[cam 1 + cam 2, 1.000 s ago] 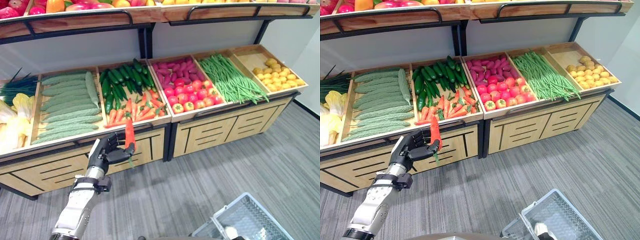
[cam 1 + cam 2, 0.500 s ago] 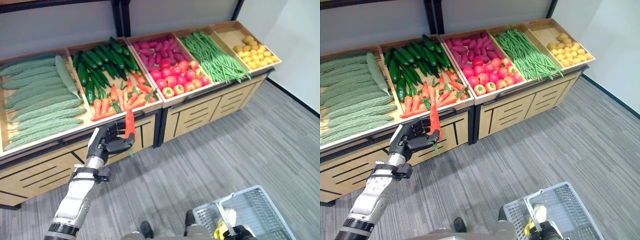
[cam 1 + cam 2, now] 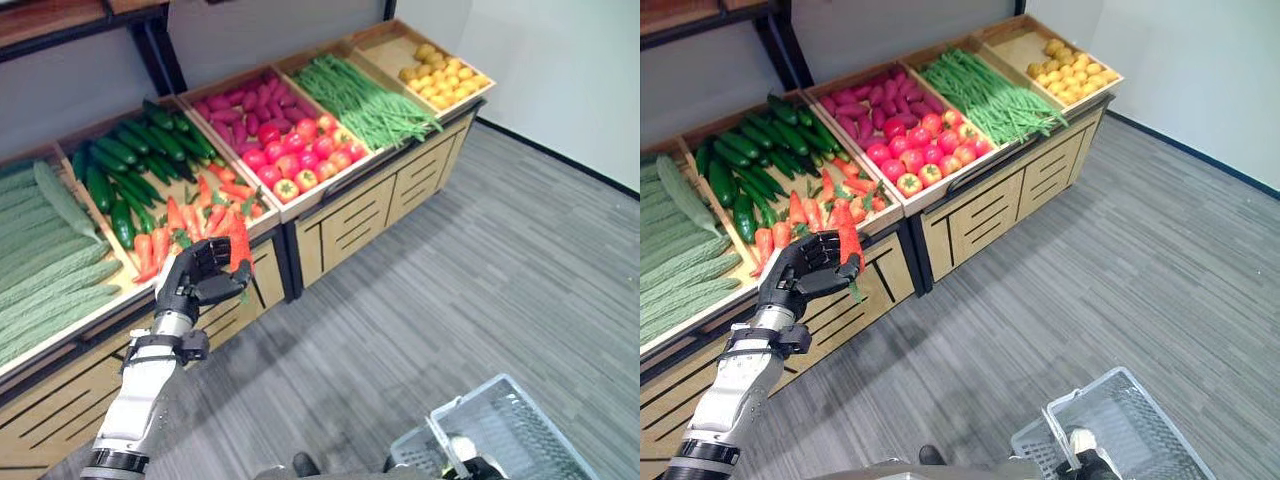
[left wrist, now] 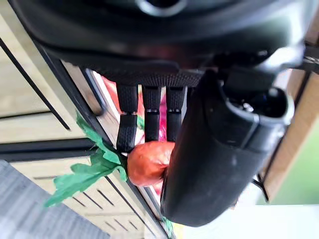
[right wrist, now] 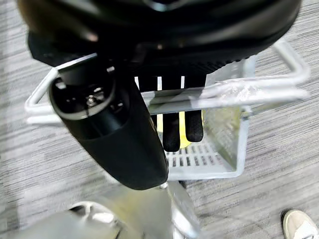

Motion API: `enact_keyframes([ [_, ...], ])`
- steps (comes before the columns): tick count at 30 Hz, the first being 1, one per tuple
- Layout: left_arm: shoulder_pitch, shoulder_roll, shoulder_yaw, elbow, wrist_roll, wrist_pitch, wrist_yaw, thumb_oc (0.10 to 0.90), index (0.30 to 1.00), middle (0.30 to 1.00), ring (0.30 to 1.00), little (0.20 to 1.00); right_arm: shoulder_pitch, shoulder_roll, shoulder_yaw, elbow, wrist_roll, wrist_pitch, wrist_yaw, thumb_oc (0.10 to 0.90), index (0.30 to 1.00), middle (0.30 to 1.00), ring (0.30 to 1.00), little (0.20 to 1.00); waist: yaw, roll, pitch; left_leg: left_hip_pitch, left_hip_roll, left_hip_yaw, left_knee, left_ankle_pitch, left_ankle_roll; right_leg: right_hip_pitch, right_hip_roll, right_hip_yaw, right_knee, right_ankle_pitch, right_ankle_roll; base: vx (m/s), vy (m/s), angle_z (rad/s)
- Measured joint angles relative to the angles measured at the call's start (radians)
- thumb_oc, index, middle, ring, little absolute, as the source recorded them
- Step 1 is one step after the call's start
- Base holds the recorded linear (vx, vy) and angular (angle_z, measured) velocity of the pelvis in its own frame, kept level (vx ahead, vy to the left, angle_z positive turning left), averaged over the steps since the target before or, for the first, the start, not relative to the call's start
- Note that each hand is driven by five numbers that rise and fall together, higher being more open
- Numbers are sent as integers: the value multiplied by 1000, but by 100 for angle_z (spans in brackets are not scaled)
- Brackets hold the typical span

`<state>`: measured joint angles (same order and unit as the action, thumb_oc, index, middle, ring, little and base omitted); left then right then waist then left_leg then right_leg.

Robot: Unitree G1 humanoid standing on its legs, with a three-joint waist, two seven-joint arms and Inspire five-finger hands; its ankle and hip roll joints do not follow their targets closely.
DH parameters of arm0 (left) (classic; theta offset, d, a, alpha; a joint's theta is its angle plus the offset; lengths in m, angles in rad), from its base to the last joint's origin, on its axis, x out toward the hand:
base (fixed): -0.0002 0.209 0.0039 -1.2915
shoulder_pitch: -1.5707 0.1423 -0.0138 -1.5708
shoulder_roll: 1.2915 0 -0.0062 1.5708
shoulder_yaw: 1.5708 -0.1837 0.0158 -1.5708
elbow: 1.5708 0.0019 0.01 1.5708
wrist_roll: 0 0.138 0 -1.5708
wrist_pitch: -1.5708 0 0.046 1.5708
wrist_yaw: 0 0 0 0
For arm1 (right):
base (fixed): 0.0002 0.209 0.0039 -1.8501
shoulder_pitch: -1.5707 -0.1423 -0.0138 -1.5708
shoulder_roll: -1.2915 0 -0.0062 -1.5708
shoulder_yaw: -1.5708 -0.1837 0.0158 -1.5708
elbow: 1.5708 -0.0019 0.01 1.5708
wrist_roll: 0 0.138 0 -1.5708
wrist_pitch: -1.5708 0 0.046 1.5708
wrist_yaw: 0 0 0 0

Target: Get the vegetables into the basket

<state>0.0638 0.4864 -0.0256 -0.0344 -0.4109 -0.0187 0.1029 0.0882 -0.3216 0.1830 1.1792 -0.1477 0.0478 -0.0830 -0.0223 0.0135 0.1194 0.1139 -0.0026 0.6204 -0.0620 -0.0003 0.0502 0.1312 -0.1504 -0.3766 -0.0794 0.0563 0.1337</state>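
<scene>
The left hand [image 3: 195, 283] is closed around a carrot [image 3: 240, 245], held upright just in front of the carrot bin [image 3: 205, 210] on the display stand [image 3: 350, 215]. The right hand [image 5: 182, 124] has its fingers curled round the handle [image 5: 224, 92] of the basket [image 3: 1140, 420], low at the robot's right and well apart from the carrot. Keep the grip firm, carry the carrot across over the basket opening, lower it inside, then release.

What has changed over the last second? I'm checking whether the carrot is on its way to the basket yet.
The camera has swung right and down, so the stand sits further left in both eye views. The left hand still grips the same carrot upright in front of the carrot bin; it has not gone toward the basket. The right hand still holds the basket's handle. Nothing was released.
</scene>
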Motion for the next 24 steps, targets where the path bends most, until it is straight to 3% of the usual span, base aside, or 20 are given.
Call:
enact_keyframes([
  [12,-1,-20,-75,1,-35,0,-5,400,300,300,300,300,-1,-1,-21,-2,10,-10,-8,400,300,300,300,300,-49,18,-10,-13,82,-8,39,31,-52,-7,72,27,-7,-37,-62,47,-278,-7],
  [15,0,-16,-111,1,-51,1,-38,400,300,300,300,300,-14,-2,-26,29,11,-10,-12,400,300,300,300,300,-47,15,-6,-52,116,-67,136,31,-53,-18,80,52,1,-49,-87,39,-209,-23],
  [17,0,-10,-111,-5,-62,1,-59,400,300,300,300,300,-27,-4,-35,44,29,-10,-13,400,300,300,300,300,-37,6,17,-104,149,-144,273,29,-56,-31,76,91,23,-60,-114,8,12,-47],
  [18,0,-9,-111,-6,-63,1,-64,400,300,300,300,300,-32,-9,-37,46,40,-11,-13,400,300,300,300,300,-32,-3,24,-130,147,-217,313,7,-88,-35,80,114,30,-44,-128,-6,107,-79],
  [19,0,-4,-111,-8,-63,1,-67,400,300,300,300,300,-45,-20,-37,48,46,-11,-16,400,300,300,300,300,-25,8,29,-149,125,-346,320,-23,-131,-46,89,148,32,-35,-138,-14,117,-89],
  [20,-1,-5,-110,-8,-63,0,-68,400,300,300,300,300,-62,-29,-39,51,47,-12,-20,400,300,300,300,300,-24,12,31,-151,81,-465,272,-47,-145,-61,90,179,33,-30,-139,16,110,-106],
  [22,-17,-5,-110,-9,-62,-2,-69,400,300,300,300,300,-105,-39,-39,57,47,-11,-24,400,300,300,300,300,-24,15,46,-143,15,-628,101,-40,-114,-98,107,262,43,-17,-137,29,218,-125],
  [24,-31,-1,-109,-9,-61,-3,-73,400,300,300,300,300,-119,-46,-40,53,49,-11,-20,400,300,300,300,300,-28,24,72,-138,21,-630,85,-13,-74,-106,140,305,58,-18,-137,50,288,-97],
])
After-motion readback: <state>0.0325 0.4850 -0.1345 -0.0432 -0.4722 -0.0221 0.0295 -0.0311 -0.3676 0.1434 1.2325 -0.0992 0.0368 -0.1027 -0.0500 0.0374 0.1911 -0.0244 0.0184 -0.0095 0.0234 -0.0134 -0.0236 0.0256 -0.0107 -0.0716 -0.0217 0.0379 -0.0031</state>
